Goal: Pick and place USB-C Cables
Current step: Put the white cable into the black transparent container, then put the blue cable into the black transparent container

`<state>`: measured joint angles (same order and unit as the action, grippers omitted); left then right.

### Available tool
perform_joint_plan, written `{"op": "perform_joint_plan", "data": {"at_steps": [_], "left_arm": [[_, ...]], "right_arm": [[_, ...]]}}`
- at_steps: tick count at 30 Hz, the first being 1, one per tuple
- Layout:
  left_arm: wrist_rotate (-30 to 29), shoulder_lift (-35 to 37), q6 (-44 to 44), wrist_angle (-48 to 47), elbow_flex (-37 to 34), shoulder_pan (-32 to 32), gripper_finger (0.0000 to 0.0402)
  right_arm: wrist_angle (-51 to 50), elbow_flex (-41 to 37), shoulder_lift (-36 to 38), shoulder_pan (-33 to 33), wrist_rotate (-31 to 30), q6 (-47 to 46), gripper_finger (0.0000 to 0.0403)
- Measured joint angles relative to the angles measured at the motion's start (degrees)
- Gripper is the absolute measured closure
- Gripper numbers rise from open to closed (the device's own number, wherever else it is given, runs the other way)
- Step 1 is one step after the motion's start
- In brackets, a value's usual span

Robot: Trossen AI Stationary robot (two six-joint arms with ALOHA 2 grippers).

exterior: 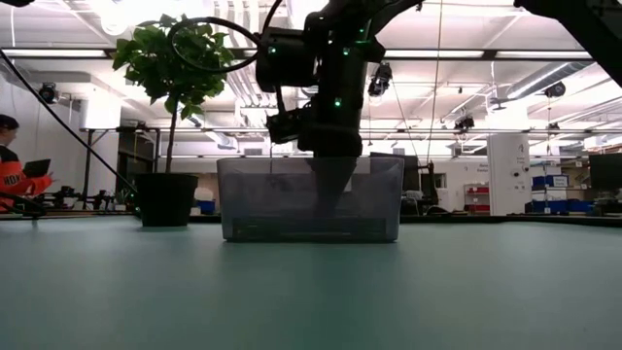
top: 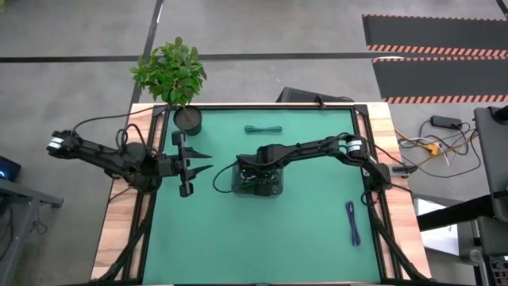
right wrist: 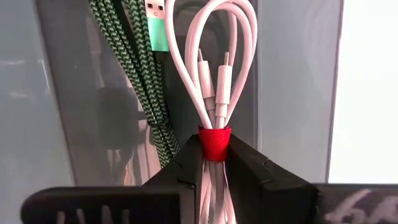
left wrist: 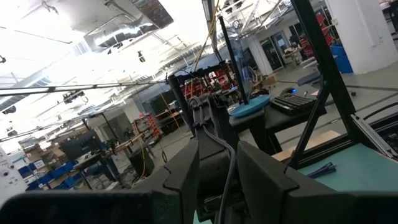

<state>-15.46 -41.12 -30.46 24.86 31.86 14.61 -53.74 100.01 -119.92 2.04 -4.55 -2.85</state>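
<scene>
My right pincer (right wrist: 214, 163) clamps white cable (right wrist: 214, 74) at its red band, inside clear bin (exterior: 309, 199) | green cable (right wrist: 127, 81) beside | left pincer (top: 198, 163) spread, empty | no readable writing

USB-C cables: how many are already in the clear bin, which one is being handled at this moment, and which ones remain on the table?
The green cable already lies in the clear bin. The right gripper, lowered into the bin, is shut on the white cable at its red band. The dark teal cable and the purple-blue cable are left on the green mat. The left gripper waits open beside the bin.
</scene>
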Motion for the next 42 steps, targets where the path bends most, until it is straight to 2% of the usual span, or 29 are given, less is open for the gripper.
{"op": "perform_joint_plan", "data": {"at_steps": [16, 32, 42], "left_arm": [[0.0, 0.0, 0.0, 0.0, 0.0, 0.0, 0.0308], [0.0, 0.0, 0.0, 0.0, 0.0, 0.0, 0.0308], [0.0, 0.0, 0.0, 0.1, 0.0, 0.0, 0.0308]], "right_arm": [[0.0, 0.0, 0.0, 0.0, 0.0, -0.1, 0.0329], [0.0, 0.0, 0.4, 0.0, -0.1, -1.2, 0.0275], [-0.5, 0.0, 3.1, 0.0, 0.0, -1.2, 0.0282]]}}
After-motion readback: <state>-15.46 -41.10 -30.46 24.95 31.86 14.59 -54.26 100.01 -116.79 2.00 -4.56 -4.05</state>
